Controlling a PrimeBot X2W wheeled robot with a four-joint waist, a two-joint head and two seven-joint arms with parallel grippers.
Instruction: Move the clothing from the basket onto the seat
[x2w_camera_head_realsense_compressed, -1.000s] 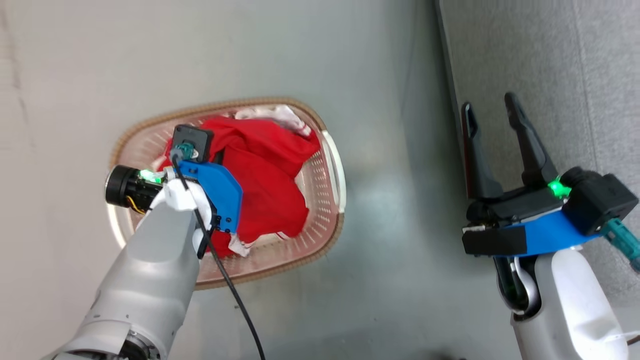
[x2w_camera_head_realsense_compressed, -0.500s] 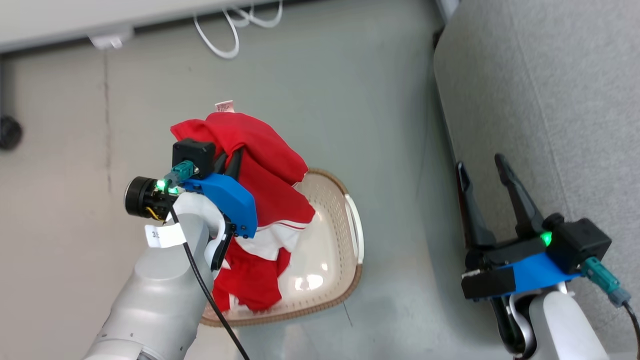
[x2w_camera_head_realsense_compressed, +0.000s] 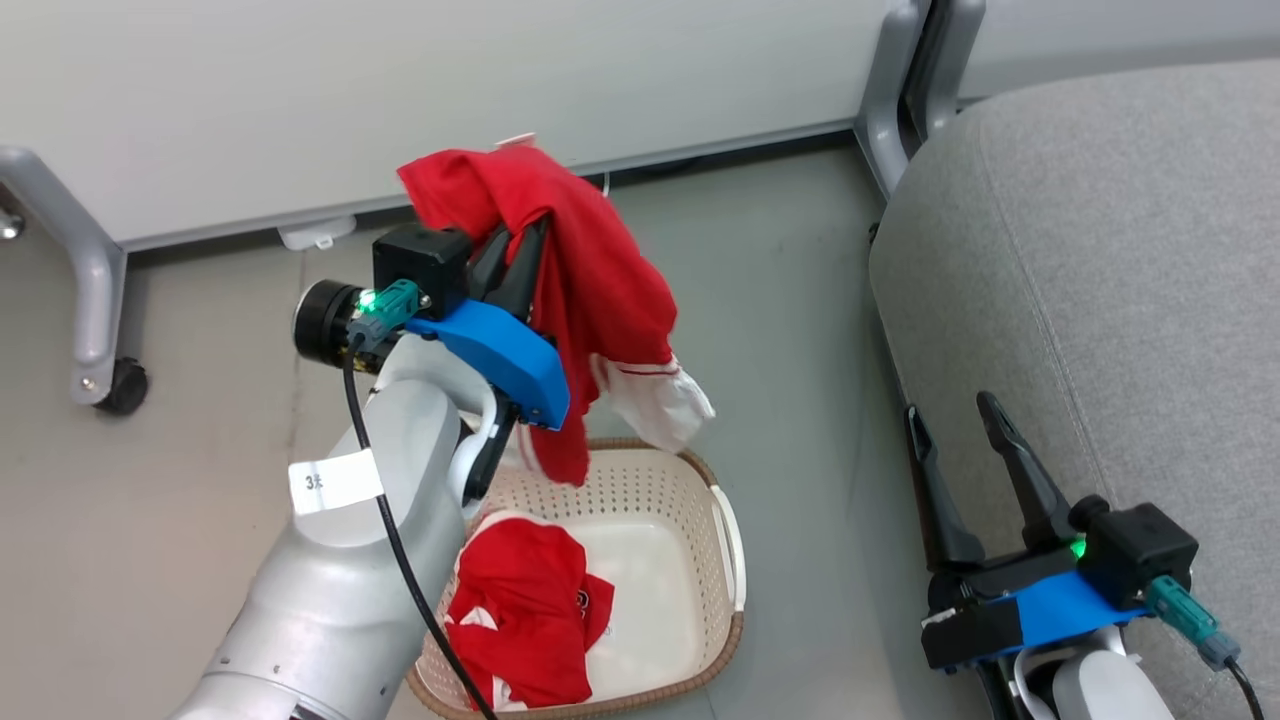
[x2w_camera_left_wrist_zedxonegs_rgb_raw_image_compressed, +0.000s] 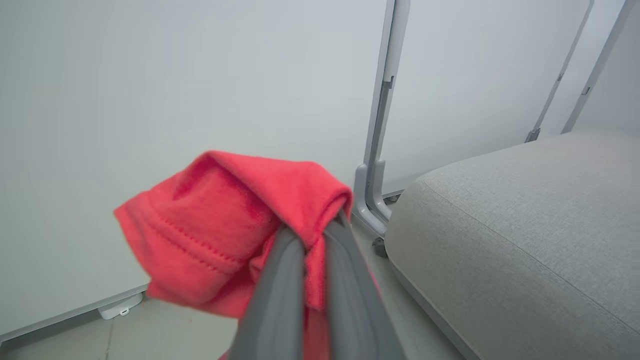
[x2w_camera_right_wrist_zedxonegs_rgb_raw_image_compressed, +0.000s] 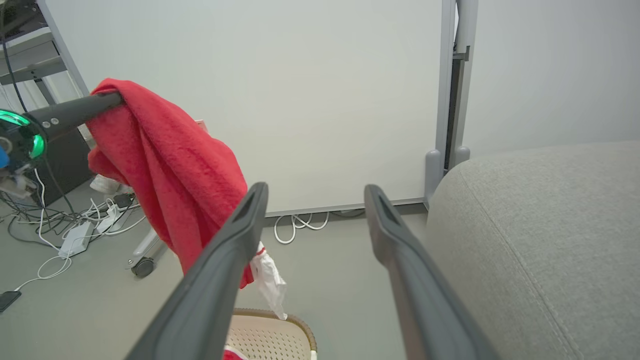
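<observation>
My left gripper (x2w_camera_head_realsense_compressed: 530, 235) is shut on a bright red garment (x2w_camera_head_realsense_compressed: 600, 290) of the clothing and holds it up above the basket (x2w_camera_head_realsense_compressed: 735, 560). The garment's white-trimmed end dangles over the far rim. In the left wrist view the fingers pinch a fold of the red garment (x2w_camera_left_wrist_zedxonegs_rgb_raw_image_compressed: 215, 225). A second red garment (x2w_camera_head_realsense_compressed: 525, 615) lies crumpled on the basket's floor. To the right is the seat (x2w_camera_head_realsense_compressed: 1100, 300), a grey sofa. My right gripper (x2w_camera_head_realsense_compressed: 948, 406) stands open by its front edge with nothing in it; in the right wrist view, the right gripper (x2w_camera_right_wrist_zedxonegs_rgb_raw_image_compressed: 316, 189) faces the white panel, with the hanging garment (x2w_camera_right_wrist_zedxonegs_rgb_raw_image_compressed: 170, 170) off to the left.
A white partition panel (x2w_camera_head_realsense_compressed: 400, 90) on grey legs with a castor (x2w_camera_head_realsense_compressed: 122, 388) stands behind the basket. Another grey leg (x2w_camera_head_realsense_compressed: 885, 110) rises beside the sofa's corner. Cables and a power strip (x2w_camera_right_wrist_zedxonegs_rgb_raw_image_compressed: 75, 240) lie on the floor at the left.
My left gripper has lifted one red garment up out of the basket, and the other garment has stayed in it. The head camera has tilted up. The right gripper has stayed open.
</observation>
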